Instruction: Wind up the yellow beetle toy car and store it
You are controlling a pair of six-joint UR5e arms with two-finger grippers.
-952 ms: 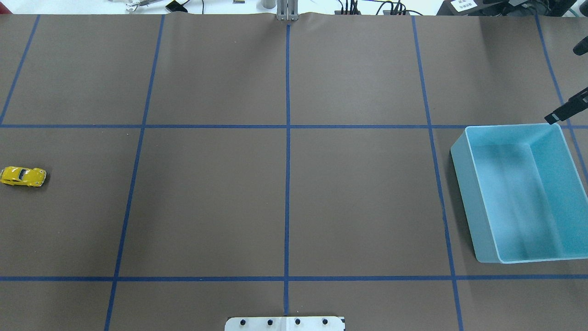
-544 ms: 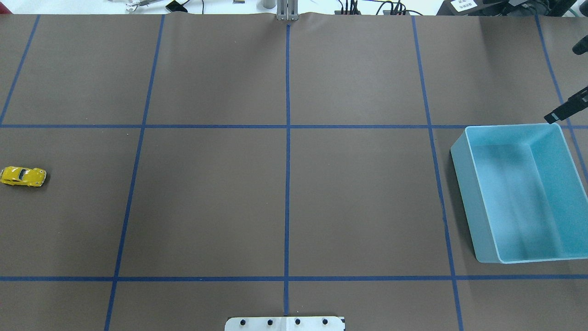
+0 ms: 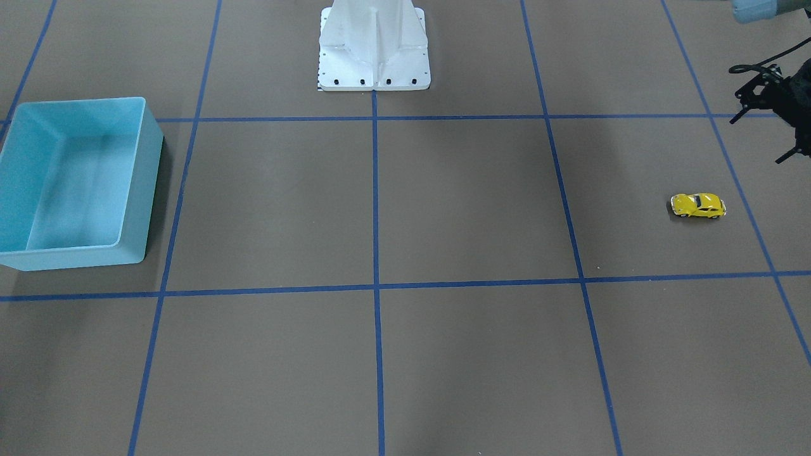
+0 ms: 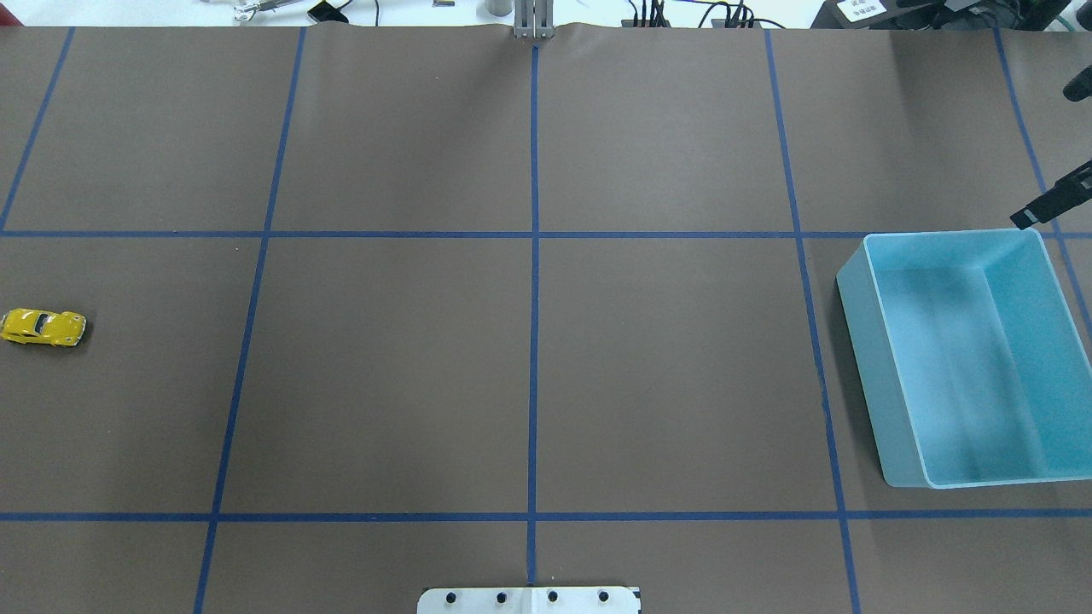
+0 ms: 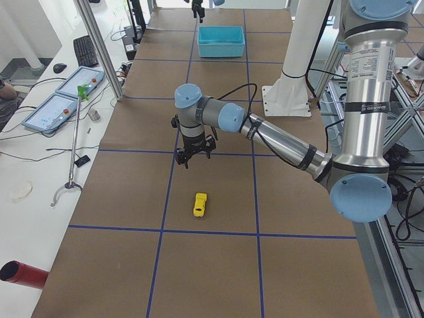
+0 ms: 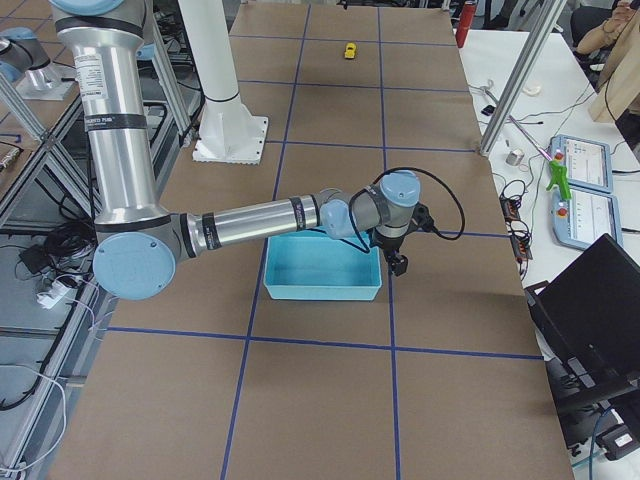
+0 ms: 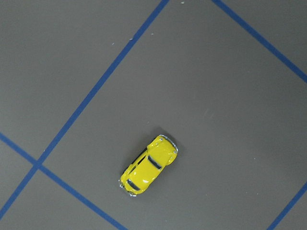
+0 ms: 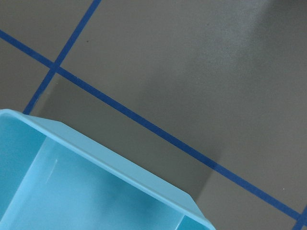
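Note:
The yellow beetle toy car [image 4: 43, 327] stands on its wheels on the brown table near the left edge, also seen from the front [image 3: 697, 206] and from directly above in the left wrist view [image 7: 148, 165]. My left gripper [image 3: 757, 140] hangs in the air a short way from the car on the robot's side, with its two tips spread, open and empty. The light blue bin [image 4: 887, 375] sits empty at the far right. Of my right gripper only a black piece [image 4: 1051, 205] shows, beside the bin's far right corner; whether it is open or shut I cannot tell.
Blue tape lines divide the brown table into squares. The robot's white base plate [image 4: 529, 599] sits at the middle of the near edge. Cables and small gear lie past the far edge [image 4: 682, 17]. A wide stretch of table separates car and bin.

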